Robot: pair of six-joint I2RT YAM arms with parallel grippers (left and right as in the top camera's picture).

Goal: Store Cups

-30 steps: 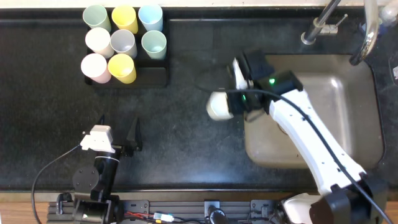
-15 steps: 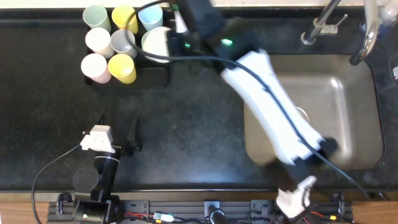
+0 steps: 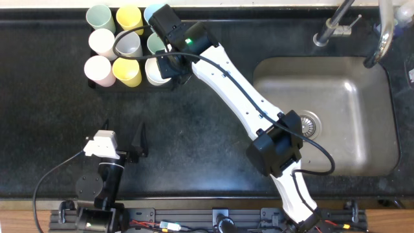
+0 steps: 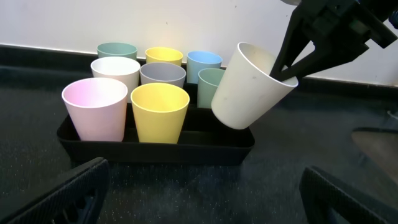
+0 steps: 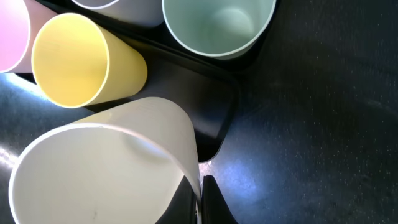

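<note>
While the left gripper [image 3: 124, 133] sits fingers apart at lower left, the right gripper [image 3: 170, 65] clamps a tilted white cup [image 3: 154, 71] by its rim over the black tray [image 3: 167, 85] at upper left.

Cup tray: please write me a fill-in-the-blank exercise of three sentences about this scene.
The right gripper holds a ___ cup by its rim.
This cup is ___, not upright.
The black tray holds ___ standing cups.
Missing words: white; tilted; eight.
</note>
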